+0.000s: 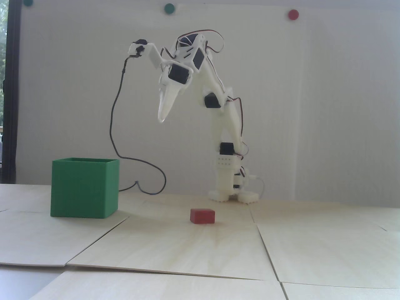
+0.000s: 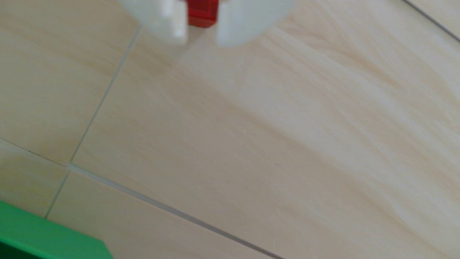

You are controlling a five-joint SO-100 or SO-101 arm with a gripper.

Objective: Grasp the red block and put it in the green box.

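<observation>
The red block (image 1: 202, 216) lies on the wooden table in front of the arm's base. The green box (image 1: 84, 187) stands to its left in the fixed view, open side up. My gripper (image 1: 162, 118) hangs high above the table, fingers pointing down, between the box and the block and touching neither. In the wrist view the gripper (image 2: 201, 37) enters from the top edge with a narrow gap between its white fingertips (image 2: 178, 27). The red block (image 2: 201, 15) shows through that gap, far below on the table. A corner of the green box (image 2: 44, 239) sits at the bottom left.
The arm's base (image 1: 232, 193) stands behind the block. A black cable (image 1: 115, 103) loops from the wrist camera down to the table behind the box. The table is made of wooden panels with seams (image 2: 159, 204). Round magnets (image 1: 293, 14) stick to the back wall.
</observation>
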